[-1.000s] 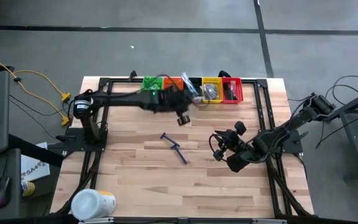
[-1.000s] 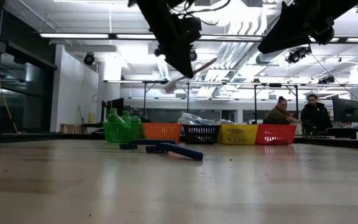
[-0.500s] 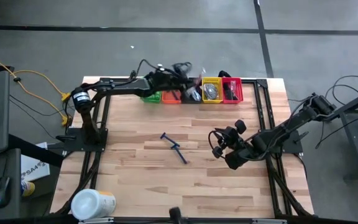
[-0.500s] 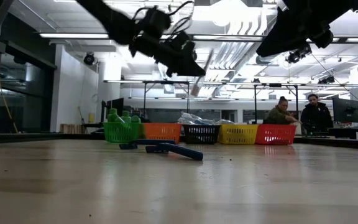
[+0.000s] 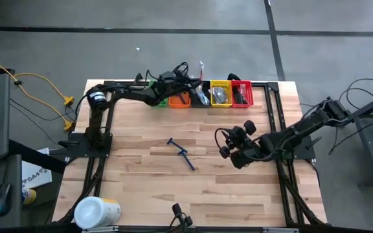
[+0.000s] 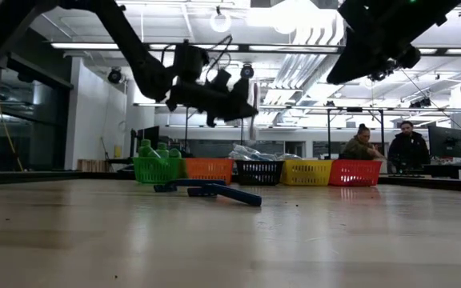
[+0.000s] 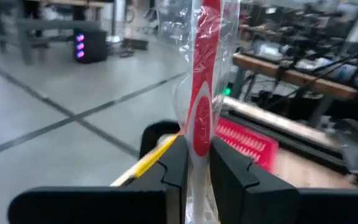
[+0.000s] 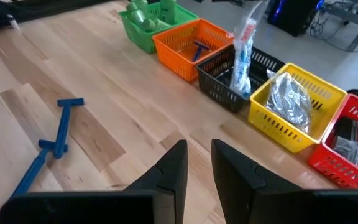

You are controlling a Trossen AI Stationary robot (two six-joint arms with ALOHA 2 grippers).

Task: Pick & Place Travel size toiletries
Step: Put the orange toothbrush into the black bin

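My left gripper hangs over the row of bins at the table's far edge, shut on a red-and-white toothbrush in a clear wrapper, seen also in the low view as a toothbrush. Two blue razors lie flat on the wood mid-table, and the same razors show in the right wrist view. My right gripper hovers right of them with only a narrow gap between its fingers and nothing in it. Green bottles sit in the green bin. My left gripper pinches the wrapped toothbrush's red handle between its two fingers. The fingers come level and lie across the toothbrush. It stands nearly upright in the hold, lifted clear above the bins, and most of its length rises above the fingers.
Five bins line the far edge: green, orange, black with wrapped toothbrushes, yellow, red. A large white tub lies at the near left corner. Two people sit beyond the table.
My left gripper has gone from above the table toward the far edge, over the bins. Its wrist has swung from pointing down to level, so the toothbrush has turned from slanting to nearly upright. My right gripper has edged toward the far edge.
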